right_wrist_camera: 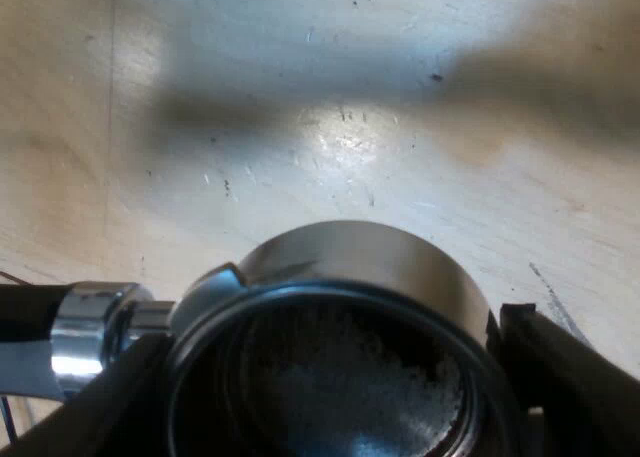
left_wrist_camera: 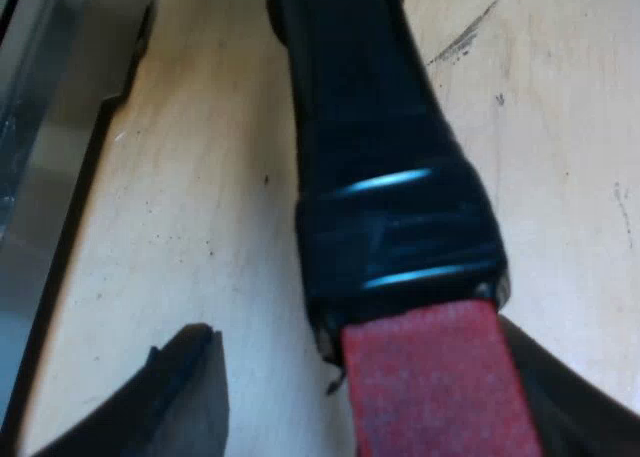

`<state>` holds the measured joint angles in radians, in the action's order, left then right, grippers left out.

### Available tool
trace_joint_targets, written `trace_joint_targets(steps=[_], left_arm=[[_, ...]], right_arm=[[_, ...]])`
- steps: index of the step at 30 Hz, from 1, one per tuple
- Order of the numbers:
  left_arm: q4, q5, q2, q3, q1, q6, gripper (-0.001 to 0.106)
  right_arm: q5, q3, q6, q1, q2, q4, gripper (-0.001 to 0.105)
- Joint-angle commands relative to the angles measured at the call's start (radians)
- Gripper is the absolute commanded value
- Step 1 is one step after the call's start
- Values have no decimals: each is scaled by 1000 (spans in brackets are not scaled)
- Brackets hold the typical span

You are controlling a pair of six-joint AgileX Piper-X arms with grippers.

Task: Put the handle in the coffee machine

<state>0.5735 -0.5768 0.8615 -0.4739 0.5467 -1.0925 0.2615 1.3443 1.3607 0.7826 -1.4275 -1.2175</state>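
Apparently, holder basket [right_wrist_camera: 360, 267] between right fingers [right_wrist_camera: 565, 382], handle [left_wrist_camera: 380, 177] between left fingers [left_wrist_camera: 185, 397].

The handle [left_wrist_camera: 385, 197] is seen in black with a red end, the holder [right_wrist_camera: 380, 262] in silver, the worktop [right_wrist_camera: 300, 97] in pale speckled wood.

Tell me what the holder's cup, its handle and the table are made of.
Holder cup: polished metal, by its bright reflective wall. Handle: glossy black, probably plastic; its red end looks matte, perhaps rubber. Table: pale wood or laminate, scuffed.
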Motion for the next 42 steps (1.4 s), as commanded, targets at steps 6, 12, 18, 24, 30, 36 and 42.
trace_joint_targets(steps=[6,12,18,24,30,36,42], left_arm=[[-3,10,-4,1,0,3,40],[-3,-4,-4,1,0,3,29],[-5,-4,-14,1,0,3,15],[-18,-4,-60,1,0,3,0],[-18,-82,-80,1,0,-3,0],[-18,-157,-109,1,0,-10,0],[-18,-168,-136,1,0,-10,0]], right_arm=[[34,18,4,3,20,1,0],[51,18,4,3,20,1,0],[66,18,-14,3,20,1,0],[66,18,-31,3,20,1,0],[66,18,-34,3,20,1,0],[66,18,-37,3,20,3,62],[57,18,-34,3,32,23,97]])
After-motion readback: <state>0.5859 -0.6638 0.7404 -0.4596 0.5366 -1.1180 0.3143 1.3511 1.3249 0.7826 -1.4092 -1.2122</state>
